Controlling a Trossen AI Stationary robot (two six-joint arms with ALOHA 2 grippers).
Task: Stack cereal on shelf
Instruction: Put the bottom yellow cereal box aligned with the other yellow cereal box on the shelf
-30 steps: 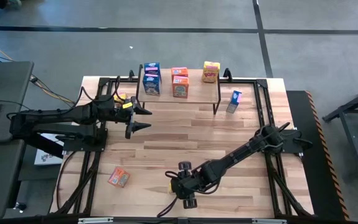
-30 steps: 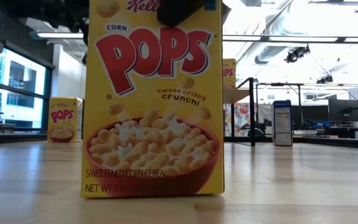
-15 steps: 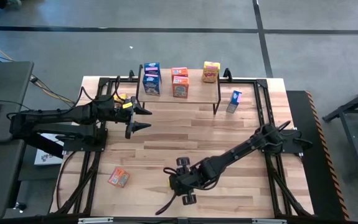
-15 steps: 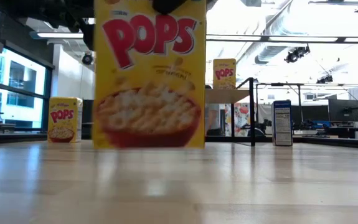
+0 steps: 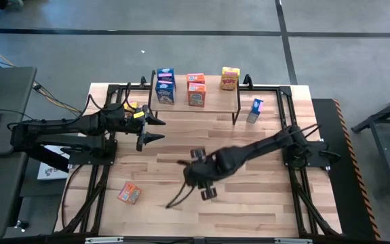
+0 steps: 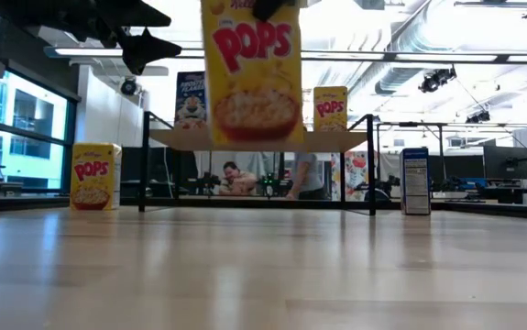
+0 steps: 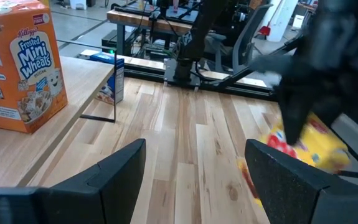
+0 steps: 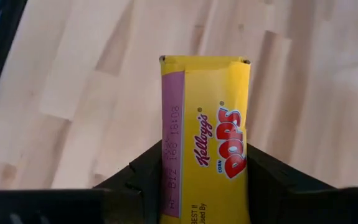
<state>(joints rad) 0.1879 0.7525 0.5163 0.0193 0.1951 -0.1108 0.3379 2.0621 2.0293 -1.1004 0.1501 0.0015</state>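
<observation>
My right gripper (image 5: 198,173) hangs over the middle of the table, shut on a yellow Corn Pops cereal box (image 6: 252,73) held in the air in front of the shelf (image 6: 254,139). On the shelf (image 5: 216,102) stand two blue boxes (image 5: 165,87) one behind the other, two orange boxes (image 5: 196,91) one behind the other and a yellow box (image 5: 230,78). My left gripper (image 5: 155,129) waits open at the left, level with the shelf's left end, nothing between its fingers (image 7: 126,177). My right gripper pinches the yellow box at its top end (image 6: 261,20), one finger (image 8: 142,177) on each wide face. The fingers come from above, slanting down. The box hangs upright below them, clear of the table.
A blue box (image 5: 255,110) stands on the table right of the shelf. An orange box (image 5: 129,194) lies near the front left. Another yellow box (image 6: 93,176) stands at the far left, close to my left gripper. Black frame rails run along the table's sides.
My right gripper has risen and gone toward the table's far edge and the shelf, rolling a little. The yellow box, which stood on the table near the front edge, is now lifted clear and still upright.
</observation>
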